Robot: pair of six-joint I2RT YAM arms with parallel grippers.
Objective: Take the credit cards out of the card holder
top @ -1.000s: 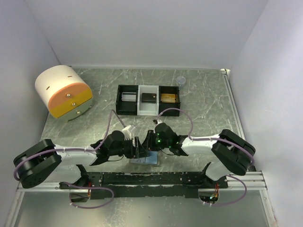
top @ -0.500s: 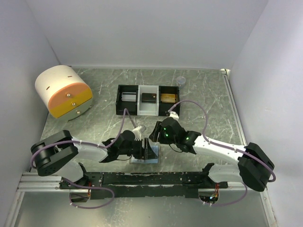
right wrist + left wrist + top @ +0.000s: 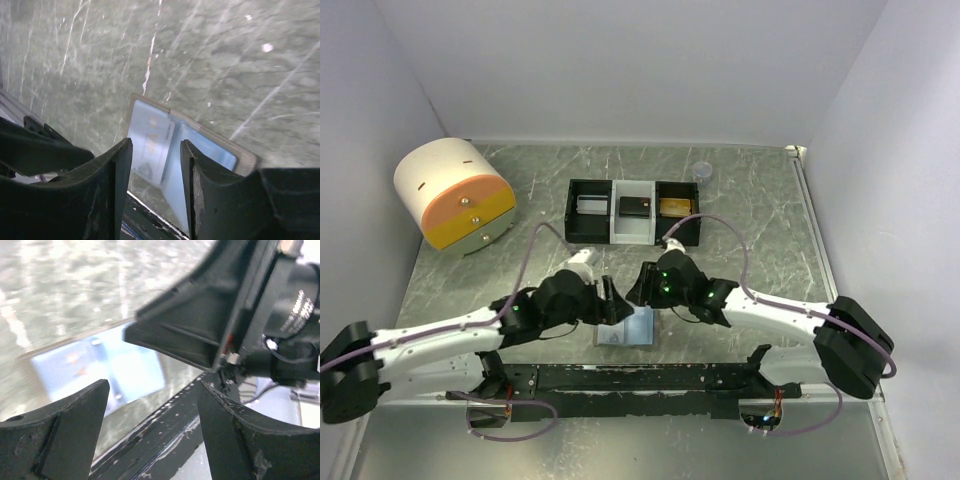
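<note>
Card holder (image 3: pixel 628 329) spread open, blue lining up, at the near edge of the table (image 3: pixel 750 200), midway along, a card (image 3: pixel 149 139) with orange print tucked in one leaf. Left gripper (image 3: pixel 612 302) poised just above its left side, jaws wide apart and empty. Right gripper (image 3: pixel 638 290) close over its far edge, jaws parted too, nothing between them.

Round drawer unit (image 3: pixel 455 195) back-left; 3-compt tray (image 3: pixel 588 237) ctr.

Stitched grey card holder (image 3: pixel 150 132), smooth blue inside; marbled stone-look table (image 3: pixel 225 60).
</note>
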